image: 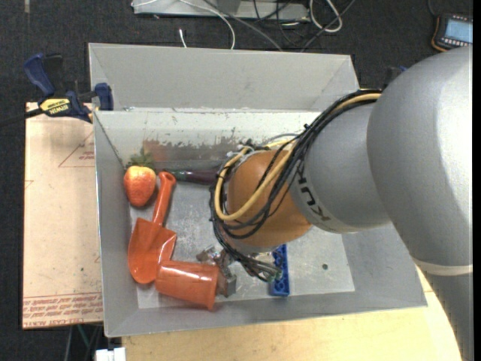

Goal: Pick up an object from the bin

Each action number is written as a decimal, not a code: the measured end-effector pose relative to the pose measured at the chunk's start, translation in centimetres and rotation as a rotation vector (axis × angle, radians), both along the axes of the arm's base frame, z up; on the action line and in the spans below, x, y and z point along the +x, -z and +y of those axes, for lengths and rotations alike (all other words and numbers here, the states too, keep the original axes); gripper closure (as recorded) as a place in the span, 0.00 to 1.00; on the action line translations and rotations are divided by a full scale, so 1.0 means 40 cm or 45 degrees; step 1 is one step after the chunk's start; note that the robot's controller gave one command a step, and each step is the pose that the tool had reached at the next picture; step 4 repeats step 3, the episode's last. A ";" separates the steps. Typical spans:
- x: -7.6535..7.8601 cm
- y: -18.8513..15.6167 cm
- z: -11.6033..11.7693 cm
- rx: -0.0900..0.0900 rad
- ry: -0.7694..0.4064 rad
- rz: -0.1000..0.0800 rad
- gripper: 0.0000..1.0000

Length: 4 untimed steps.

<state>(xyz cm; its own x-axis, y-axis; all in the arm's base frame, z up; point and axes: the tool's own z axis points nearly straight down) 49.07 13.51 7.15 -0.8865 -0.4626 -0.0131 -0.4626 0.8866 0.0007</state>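
Orange cup (186,283) on its side, lower-left of bin (225,81) | gripper (223,268) at cup's mouth; spread or pressed together: cannot tell | scoop (150,241) touching cup | strawberry (140,184) above | blue piece (279,271) right of gripper

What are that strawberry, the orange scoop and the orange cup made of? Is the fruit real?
Strawberry: likely a plastic toy; its skin has an even, waxy sheen. Scoop: looks like moulded plastic, one uniform orange with a soft gloss. Cup, lying on its side: probably the same plastic, smooth and evenly coloured.
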 end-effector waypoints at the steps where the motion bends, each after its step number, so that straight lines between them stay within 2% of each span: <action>1: 0.000 0.000 0.000 0.000 0.000 0.000 1.00; 2: -0.008 -0.056 -0.001 -0.003 0.001 0.014 1.00; 3: -0.007 -0.149 0.000 -0.002 0.001 0.012 1.00; 4: -0.007 -0.149 0.000 -0.002 0.001 0.012 1.00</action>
